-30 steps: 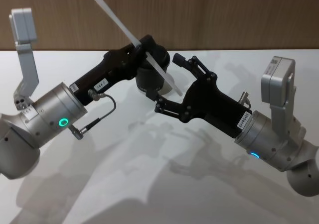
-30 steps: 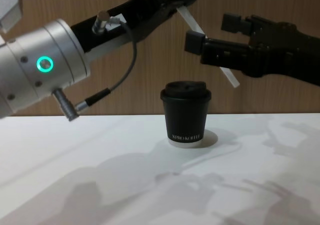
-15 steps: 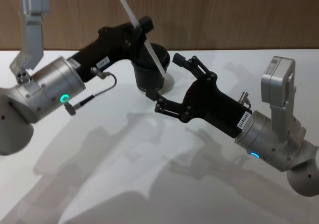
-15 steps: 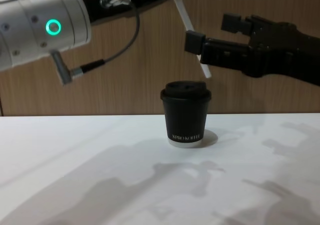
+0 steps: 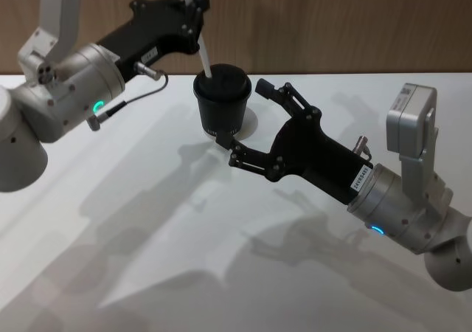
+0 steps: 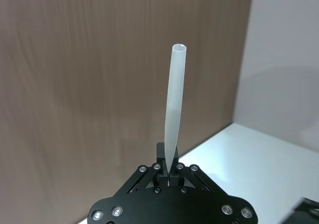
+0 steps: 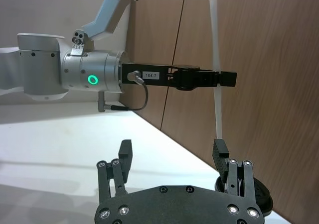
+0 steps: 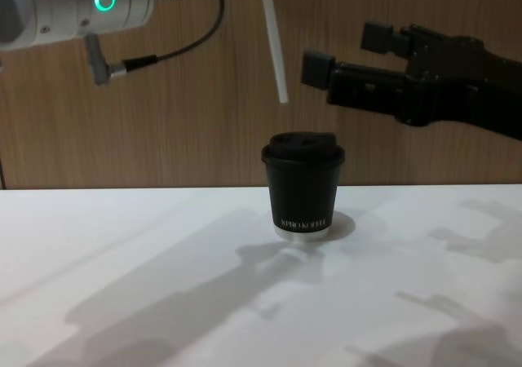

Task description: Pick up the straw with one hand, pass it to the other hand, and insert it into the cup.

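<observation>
Left claw [image 5: 195, 6]: clenched on the straw [image 5: 204, 52]; we lose its top at the head view's edge.
Straw's lower end: above the cup [image 8: 306, 187], not touching.
Right claw [image 5: 243, 113]: released, near the cup.

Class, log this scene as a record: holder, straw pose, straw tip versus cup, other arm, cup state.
Holder: left pincer, shut on the straw
Straw pose: nearly upright, slightly tilted
Straw tip: above the cup, gap to its lid, not inserted
Other arm: right pincer open, empty, raised, right of the cup
Cup state: upright on the table, lid on
</observation>
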